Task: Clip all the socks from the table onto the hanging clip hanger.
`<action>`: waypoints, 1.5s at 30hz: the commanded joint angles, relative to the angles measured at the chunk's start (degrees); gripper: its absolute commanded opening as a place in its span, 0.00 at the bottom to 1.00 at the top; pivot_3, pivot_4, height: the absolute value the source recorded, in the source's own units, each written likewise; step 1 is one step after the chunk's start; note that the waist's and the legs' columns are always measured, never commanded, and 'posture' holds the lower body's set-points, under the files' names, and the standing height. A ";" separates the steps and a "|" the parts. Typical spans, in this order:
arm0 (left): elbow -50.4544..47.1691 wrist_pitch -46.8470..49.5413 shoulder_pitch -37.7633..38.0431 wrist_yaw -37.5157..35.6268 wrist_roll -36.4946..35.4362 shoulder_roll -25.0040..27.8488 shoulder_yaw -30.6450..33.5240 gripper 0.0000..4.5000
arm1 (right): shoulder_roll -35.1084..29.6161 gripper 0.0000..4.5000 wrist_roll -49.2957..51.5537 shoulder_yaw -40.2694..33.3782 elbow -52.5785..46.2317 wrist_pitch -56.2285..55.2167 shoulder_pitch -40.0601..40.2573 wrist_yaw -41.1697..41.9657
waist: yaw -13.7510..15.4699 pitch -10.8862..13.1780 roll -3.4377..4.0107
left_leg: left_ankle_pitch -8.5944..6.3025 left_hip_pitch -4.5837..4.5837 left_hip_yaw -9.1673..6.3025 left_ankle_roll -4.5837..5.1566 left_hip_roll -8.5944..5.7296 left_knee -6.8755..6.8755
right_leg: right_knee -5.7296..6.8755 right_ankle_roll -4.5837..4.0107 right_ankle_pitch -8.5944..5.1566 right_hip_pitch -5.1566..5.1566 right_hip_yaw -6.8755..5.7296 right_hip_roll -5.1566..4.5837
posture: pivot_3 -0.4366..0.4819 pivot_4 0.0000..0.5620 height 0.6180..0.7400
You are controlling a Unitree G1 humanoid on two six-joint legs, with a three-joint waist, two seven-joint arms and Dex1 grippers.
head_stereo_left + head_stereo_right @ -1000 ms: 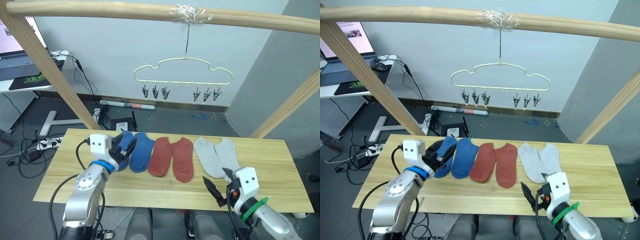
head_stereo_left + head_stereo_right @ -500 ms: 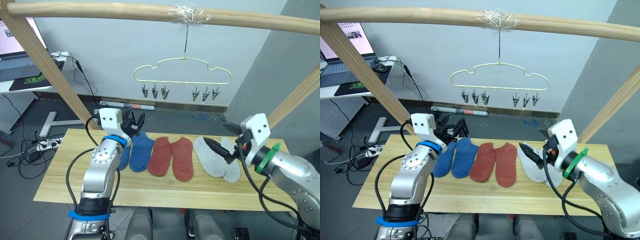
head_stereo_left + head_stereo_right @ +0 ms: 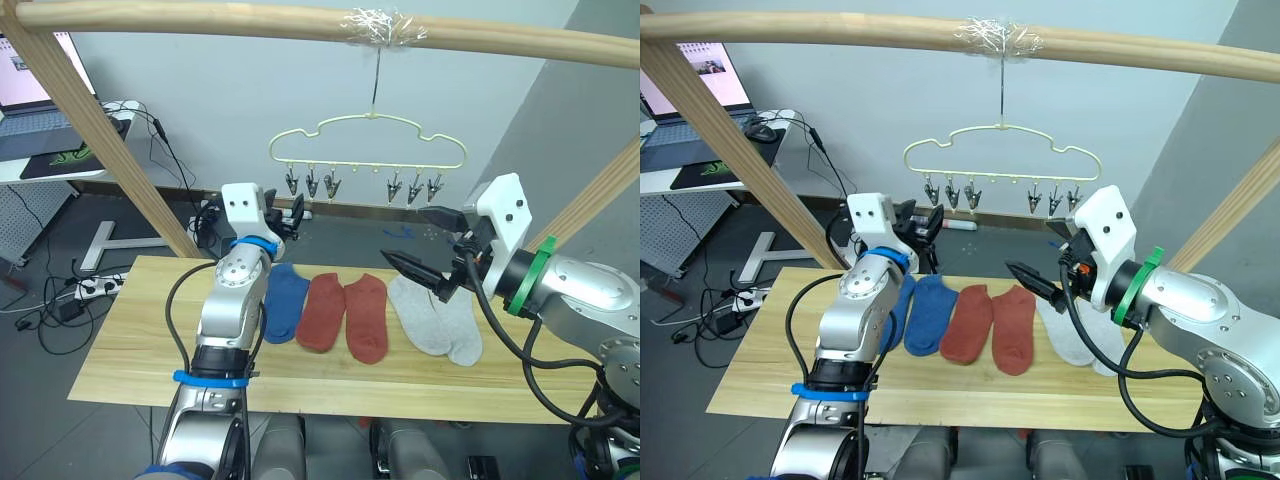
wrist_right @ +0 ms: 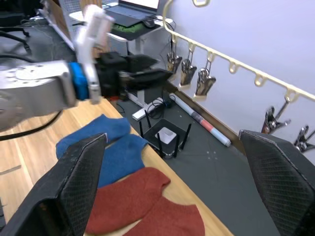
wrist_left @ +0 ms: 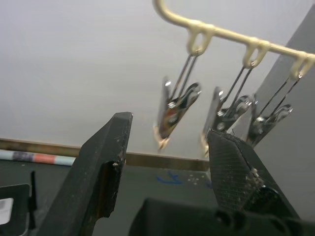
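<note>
Six socks (image 3: 345,312) lie side by side along the table's (image 3: 130,350) far edge, cuffs toward it. Both the left gripper (image 5: 167,162) and right gripper (image 3: 425,247) are spread, raised near the clip hanger (image 3: 368,150).

Six socks (image 3: 970,322) are lying in a row on the table (image 3: 760,365): blue, rust-red, then grey. The clip hanger (image 3: 1002,155) is hanging from a wooden beam (image 3: 840,30) above them. The left gripper (image 3: 923,222) is being held below the leftmost clips, the right gripper (image 3: 1040,262) with fingers apart over the grey socks.
</note>
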 commanded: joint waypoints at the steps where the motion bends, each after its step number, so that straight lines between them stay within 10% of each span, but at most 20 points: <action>1: 1.35 -2.53 -2.43 2.20 1.29 -0.89 0.34 0.61 | -0.64 1.00 1.95 -0.59 -2.12 0.60 -1.15 -1.50 | -0.15 0.03 -0.01 | 0.00 0.00 0.00 0.00 0.00 -0.02 | 0.00 0.00 0.00 -0.01 0.00 0.00 | 0.50 0.44 1.00; 45: 10.64 -10.19 -8.69 6.90 2.20 -2.23 1.99 0.61 | -3.26 1.00 11.88 -1.55 -3.46 -1.12 2.53 -12.55 | -1.21 0.72 -0.05 | 0.00 -0.35 0.02 0.00 0.00 -0.07 | -0.02 0.12 -0.07 -0.43 0.02 0.01 | 0.46 0.45 1.00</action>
